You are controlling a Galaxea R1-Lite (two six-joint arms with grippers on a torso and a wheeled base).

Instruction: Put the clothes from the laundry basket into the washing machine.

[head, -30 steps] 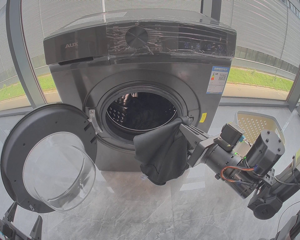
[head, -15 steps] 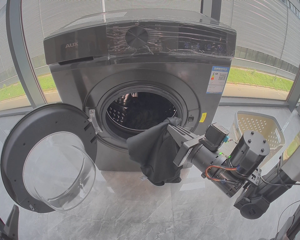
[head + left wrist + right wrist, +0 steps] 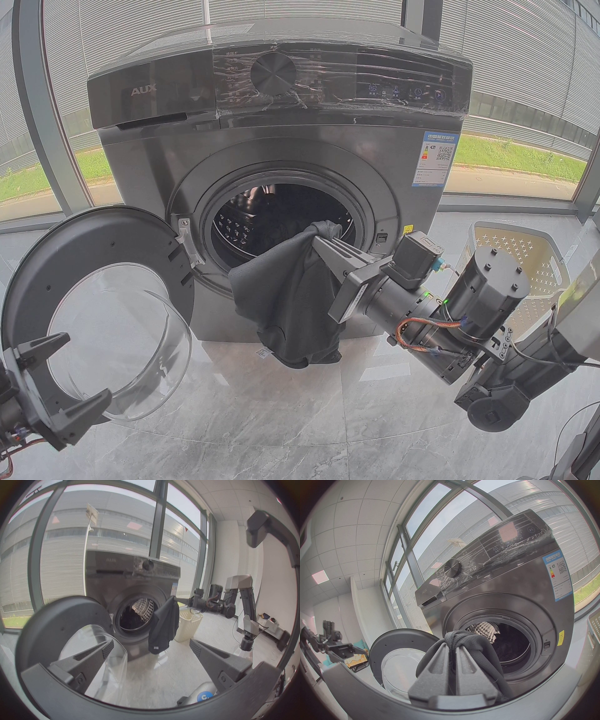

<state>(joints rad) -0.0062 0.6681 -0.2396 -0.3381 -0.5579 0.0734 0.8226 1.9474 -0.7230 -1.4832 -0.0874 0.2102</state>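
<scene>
My right gripper [image 3: 320,239] is shut on a dark grey garment [image 3: 281,294], which hangs in front of the washing machine [image 3: 281,125] at the lower right of its open drum mouth [image 3: 275,219]. Dark clothes lie inside the drum. The right wrist view has the garment [image 3: 475,645] bunched over the closed fingers [image 3: 440,664]. My left gripper [image 3: 59,369] is open at the lower left, near the swung-out door [image 3: 94,312]. From the left wrist view the garment [image 3: 164,625] dangles before the drum, with the laundry basket [image 3: 187,623] behind it.
The round door with its clear bowl stands open to the left of the drum. A cream laundry basket [image 3: 531,262] sits on the floor to the right of the machine, behind my right arm. Glossy floor tiles [image 3: 281,412] spread in front.
My right gripper has carried the garment leftward and a little up, toward the drum mouth. My left gripper has risen into the head view at the lower left.
</scene>
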